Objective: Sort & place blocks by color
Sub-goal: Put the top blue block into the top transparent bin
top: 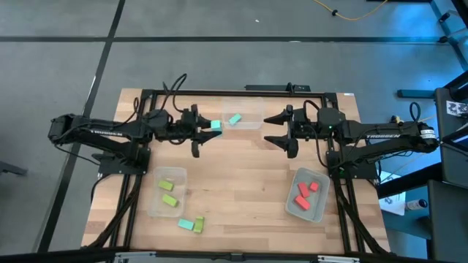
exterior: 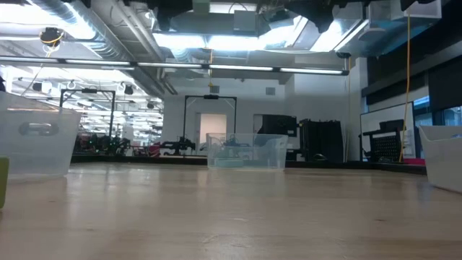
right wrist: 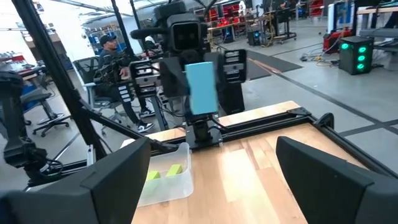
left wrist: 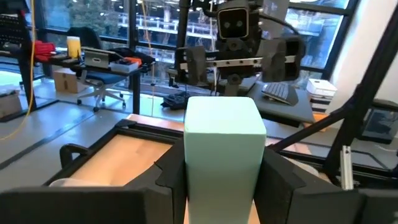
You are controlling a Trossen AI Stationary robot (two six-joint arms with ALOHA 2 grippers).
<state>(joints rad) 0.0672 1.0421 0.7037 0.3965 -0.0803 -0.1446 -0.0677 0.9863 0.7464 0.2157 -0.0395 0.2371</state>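
While right tool [top: 276, 129] gapes, left tool [top: 208, 129] clamps teal block [top: 215, 125] (upright).

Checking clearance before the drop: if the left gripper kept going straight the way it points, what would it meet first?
Probably the right gripper. The left gripper, shut on a teal block, points across the table at it, level with it; the far bin sits slightly off that line, though depth is uncertain.

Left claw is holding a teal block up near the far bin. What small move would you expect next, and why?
Probably a short carry over the far clear bin, then release. The left claw is shut on a teal block just beside that bin, which already holds another teal block. The right claw waits open opposite.
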